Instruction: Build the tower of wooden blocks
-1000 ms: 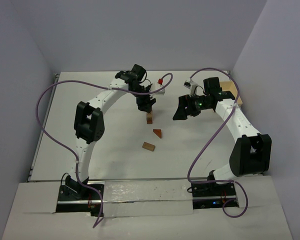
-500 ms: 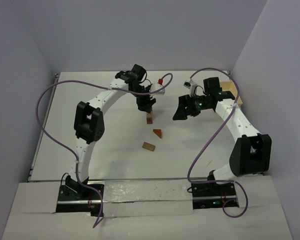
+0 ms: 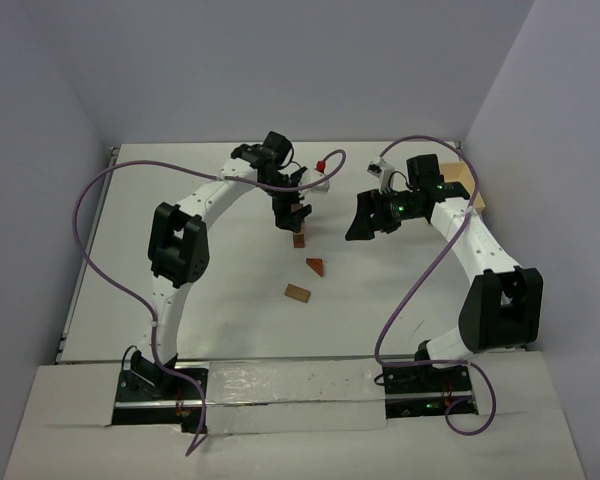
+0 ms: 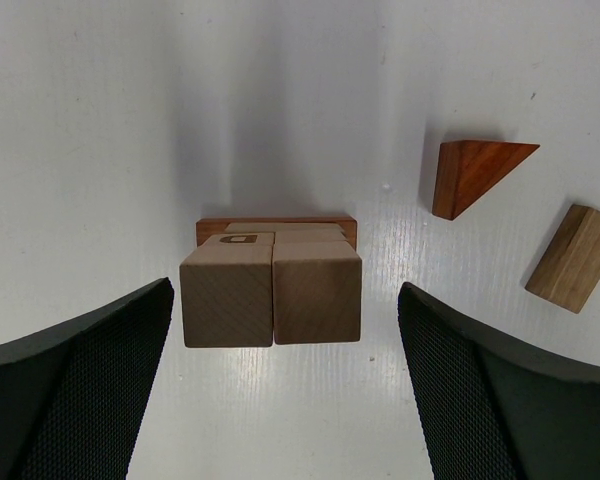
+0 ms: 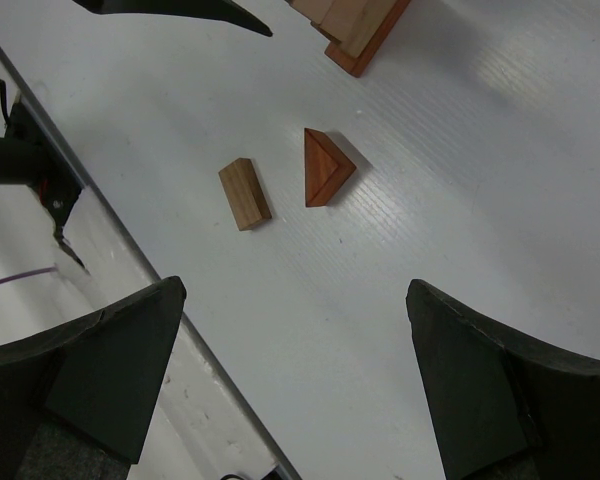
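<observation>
Top cam: wood block tower [image 3: 299, 239] sits mid on surface [image 3: 230, 320], left end effector [image 3: 293, 218] just above it, right end effector [image 3: 361, 218] nearby, apart.

Left wrist: jaws spread wide, clear of tower. Two pale matte cuboids [image 4: 227, 295] abreast on reddish slab [image 4: 208, 232].

Right wrist: fingers [image 5: 90, 370] wide apart, empty, over red-brown wedge [image 5: 325, 168] & tan bar [image 5: 244, 194].

Blocks prob. light, rigid, smooth. Pinch flat parallel faces; wedge by its triangular ends.

A pale wooden box [image 3: 464, 184] at the white table's [image 3: 220, 300] far right, small red object [image 3: 321, 161] further left
</observation>
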You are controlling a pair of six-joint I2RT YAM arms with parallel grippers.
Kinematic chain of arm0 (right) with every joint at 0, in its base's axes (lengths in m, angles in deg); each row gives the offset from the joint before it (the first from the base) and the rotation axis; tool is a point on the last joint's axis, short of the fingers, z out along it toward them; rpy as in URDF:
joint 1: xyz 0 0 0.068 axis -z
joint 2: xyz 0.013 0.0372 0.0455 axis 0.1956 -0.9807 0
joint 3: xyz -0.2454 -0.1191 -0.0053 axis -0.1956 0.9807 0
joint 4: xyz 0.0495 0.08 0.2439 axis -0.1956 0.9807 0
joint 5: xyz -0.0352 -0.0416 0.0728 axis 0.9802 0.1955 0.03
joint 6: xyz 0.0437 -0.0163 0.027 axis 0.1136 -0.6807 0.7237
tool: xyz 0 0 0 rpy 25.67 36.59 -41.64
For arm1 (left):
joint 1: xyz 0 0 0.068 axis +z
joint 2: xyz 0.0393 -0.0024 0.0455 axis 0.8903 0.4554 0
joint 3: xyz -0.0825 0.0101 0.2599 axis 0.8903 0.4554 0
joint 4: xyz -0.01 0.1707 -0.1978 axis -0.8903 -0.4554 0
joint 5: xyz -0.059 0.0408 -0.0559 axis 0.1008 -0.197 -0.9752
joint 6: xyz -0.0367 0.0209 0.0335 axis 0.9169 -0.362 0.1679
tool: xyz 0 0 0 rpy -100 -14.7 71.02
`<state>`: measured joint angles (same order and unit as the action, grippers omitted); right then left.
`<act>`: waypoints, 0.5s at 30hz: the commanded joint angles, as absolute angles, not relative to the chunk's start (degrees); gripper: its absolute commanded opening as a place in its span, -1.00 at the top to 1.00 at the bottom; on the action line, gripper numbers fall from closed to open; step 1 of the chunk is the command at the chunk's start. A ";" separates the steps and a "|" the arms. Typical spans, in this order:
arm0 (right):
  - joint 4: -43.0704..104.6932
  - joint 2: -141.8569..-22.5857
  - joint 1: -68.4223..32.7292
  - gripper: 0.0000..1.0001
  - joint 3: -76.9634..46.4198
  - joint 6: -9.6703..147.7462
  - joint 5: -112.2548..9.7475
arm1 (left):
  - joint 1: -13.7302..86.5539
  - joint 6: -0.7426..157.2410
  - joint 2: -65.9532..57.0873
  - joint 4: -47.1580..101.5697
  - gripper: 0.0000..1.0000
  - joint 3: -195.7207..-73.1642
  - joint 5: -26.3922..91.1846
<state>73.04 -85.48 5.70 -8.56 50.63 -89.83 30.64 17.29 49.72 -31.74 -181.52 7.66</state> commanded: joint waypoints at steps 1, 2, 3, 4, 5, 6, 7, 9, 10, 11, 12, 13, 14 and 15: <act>72.13 -85.69 6.18 -0.99 -9.32 50.71 -91.24 | 29.81 15.82 45.67 -32.35 -0.98 -182.07 7.10; 72.10 -85.73 6.22 -0.99 -9.41 50.71 -91.25 | 29.74 15.78 45.20 -32.42 -0.98 -181.99 7.32; 72.05 -85.78 6.27 -0.99 -9.50 50.71 -91.25 | 29.69 15.78 44.73 -32.46 -0.99 -181.90 7.51; 72.13 -85.78 6.20 -0.99 -9.51 50.71 -91.32 | 29.61 15.78 44.33 -32.39 -0.99 -181.82 7.60; 72.14 -85.73 6.18 -0.99 -9.54 50.71 -91.36 | 29.63 15.71 43.92 -32.43 -0.99 -181.73 7.81; 72.14 -85.67 6.18 -0.99 -9.57 50.71 -91.39 | 29.66 15.62 43.50 -32.49 -0.99 -181.64 8.04; 72.14 -85.61 6.18 -0.99 -9.59 50.71 -91.42 | 29.68 15.53 43.09 -32.55 -0.99 -181.55 8.28; 72.14 -85.55 6.25 -0.99 -9.60 50.80 -91.28 | 29.62 15.36 42.64 -33.26 -0.98 -181.93 8.54; 72.14 -85.52 6.27 -0.99 -9.60 50.80 -91.25 | 29.60 15.34 42.59 -33.34 -0.99 -181.98 8.58; 72.19 -85.47 6.22 -0.99 -9.55 50.80 -91.25 | 29.60 15.29 42.21 -33.63 -0.98 -181.98 8.58; 72.23 -85.42 6.18 -0.99 -9.51 50.80 -91.24 | 29.61 15.24 41.75 -33.89 -0.98 -181.99 8.52; 72.23 -85.38 6.18 -0.99 -9.51 50.80 -91.20 | 29.65 15.21 41.29 -33.96 -0.98 -182.03 8.35; 72.23 -85.35 6.18 -0.99 -9.51 50.80 -91.17 | 29.68 15.17 40.84 -34.03 -0.98 -182.06 8.17; 72.17 -85.28 6.18 -0.99 -9.45 50.80 -91.16 | 29.63 15.23 40.57 -34.05 -0.98 -182.13 8.14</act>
